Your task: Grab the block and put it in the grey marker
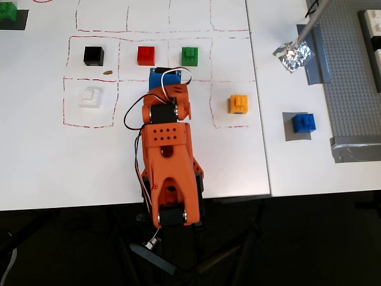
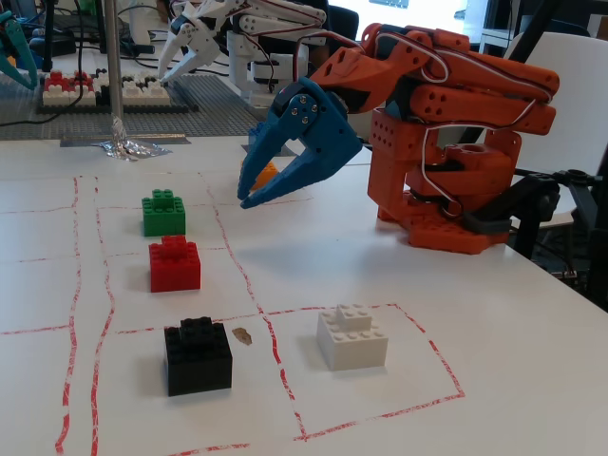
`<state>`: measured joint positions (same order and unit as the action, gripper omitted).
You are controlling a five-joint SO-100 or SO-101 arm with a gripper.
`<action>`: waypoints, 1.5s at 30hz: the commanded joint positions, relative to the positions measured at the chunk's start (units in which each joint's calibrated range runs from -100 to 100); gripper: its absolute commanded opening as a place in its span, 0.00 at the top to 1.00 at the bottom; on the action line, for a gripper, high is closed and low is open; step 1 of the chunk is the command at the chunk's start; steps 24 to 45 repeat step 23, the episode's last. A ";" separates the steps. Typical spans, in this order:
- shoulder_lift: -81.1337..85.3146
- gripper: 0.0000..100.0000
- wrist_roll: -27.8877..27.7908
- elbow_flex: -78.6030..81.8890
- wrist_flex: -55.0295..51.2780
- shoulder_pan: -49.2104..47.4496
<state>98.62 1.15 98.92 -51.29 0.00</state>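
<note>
The blue block (image 1: 303,123) sits on the grey marker (image 1: 287,132), a flat dark-grey square at the right of the overhead view; both show partly in the fixed view. My gripper (image 2: 245,195) has blue fingers, shut and empty, and hangs above the white sheet near the middle of the drawn grid. In the overhead view the gripper (image 1: 165,77) is far left of the blue block, between the red and green blocks' row and the arm's body.
Black (image 1: 93,55), red (image 1: 146,55), green (image 1: 190,55), white (image 1: 90,96) and orange-yellow (image 1: 239,103) blocks lie in red-lined cells. Crumpled foil (image 1: 293,55) and a long grey studded baseplate (image 1: 351,77) lie at the right. Another green block (image 1: 9,15) sits top left.
</note>
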 commanded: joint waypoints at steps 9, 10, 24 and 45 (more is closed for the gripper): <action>0.94 1.00 -0.88 0.81 0.02 0.49; 0.94 1.00 -0.93 0.81 0.02 0.40; 0.94 1.00 -1.03 0.81 -0.06 0.31; 0.94 1.00 -1.03 0.81 -0.06 0.31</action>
